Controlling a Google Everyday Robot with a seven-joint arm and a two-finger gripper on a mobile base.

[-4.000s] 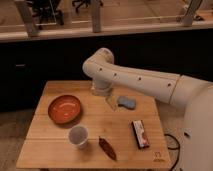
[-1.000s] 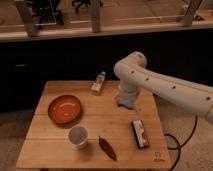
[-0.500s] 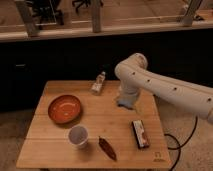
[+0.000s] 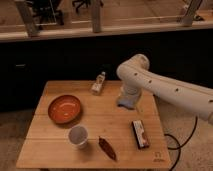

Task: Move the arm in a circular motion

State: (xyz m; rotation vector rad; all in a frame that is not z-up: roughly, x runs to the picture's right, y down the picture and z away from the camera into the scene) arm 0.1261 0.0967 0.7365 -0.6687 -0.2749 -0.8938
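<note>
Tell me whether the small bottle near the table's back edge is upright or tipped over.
Tipped over: the bottle lies on its side on the table, left of the arm. The gripper hangs beside it, not touching.

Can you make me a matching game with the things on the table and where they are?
Things:
1. round orange bowl
2. small white cup
3. flat dark snack bar
4. glossy white robot arm, its gripper

Places:
A. near the table's right edge
B. left side of the wooden table
C. reaching in from the right, tip at the table's back right
D. just in front of the bowl

Pairs: 1-B, 2-D, 3-A, 4-C
</note>
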